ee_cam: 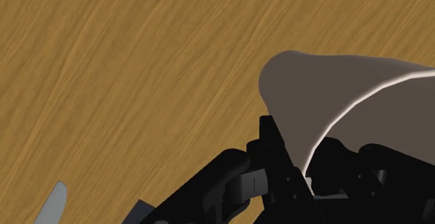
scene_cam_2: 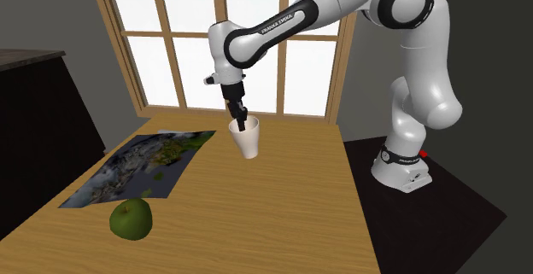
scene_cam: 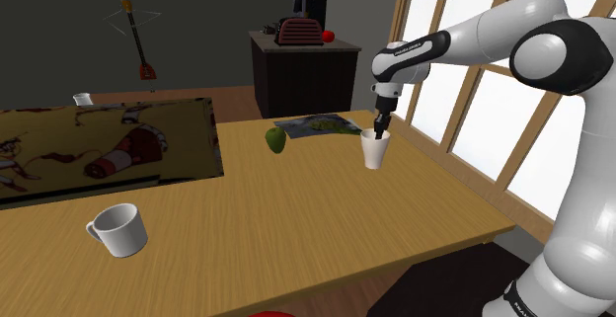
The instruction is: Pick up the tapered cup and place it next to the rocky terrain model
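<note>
White tapered cup (scene_cam: 375, 150) is pinched at its rim by the black gripper (scene_cam: 379, 132); one finger is noted inside the mouth, the other (ee_cam: 275, 146) outside, with the wall clasped between. The cup is carried mouth-up, long axis near vertical, slightly tilted. Whether its base is clear of the wooden table (scene_cam: 296, 226) cannot be told. The rocky terrain model (scene_cam: 318, 124), a flat printed sheet, is found just beside the cup, toward the shoulder view's left. A green apple (scene_cam: 275, 140) is noted further that way. Only a short shift and a set-down beside the sheet's edge are judged to be needed.
</note>
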